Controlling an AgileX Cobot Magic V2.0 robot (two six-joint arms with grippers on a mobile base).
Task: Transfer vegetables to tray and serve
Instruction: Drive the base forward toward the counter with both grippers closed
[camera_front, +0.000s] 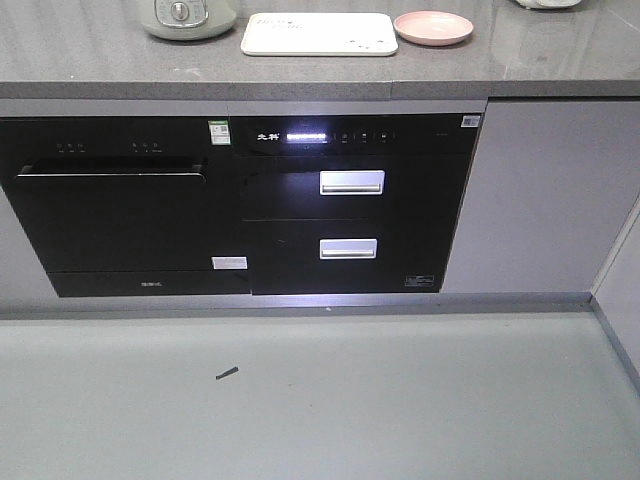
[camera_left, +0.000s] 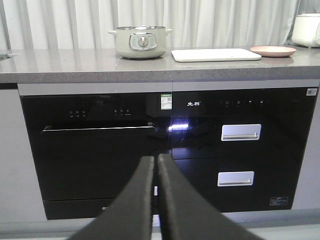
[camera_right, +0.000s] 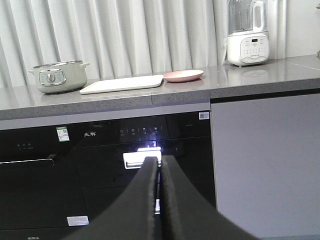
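Note:
The cream rectangular tray (camera_front: 318, 33) lies on the grey countertop; it also shows in the left wrist view (camera_left: 216, 54) and the right wrist view (camera_right: 122, 84). The vegetables are out of view. My left gripper (camera_left: 155, 159) is shut and empty, held in front of the black appliance fronts, well below the counter. My right gripper (camera_right: 160, 160) is shut and empty, also low in front of the black drawers. Neither gripper shows in the front view.
A pale green pot (camera_left: 140, 42) stands left of the tray and a round pink plate (camera_front: 433, 27) right of it. A white blender (camera_right: 247, 32) stands at the far right. Below are a black oven (camera_front: 110, 205) and drawers with silver handles (camera_front: 351, 181). Grey floor (camera_front: 300, 400) lies in front.

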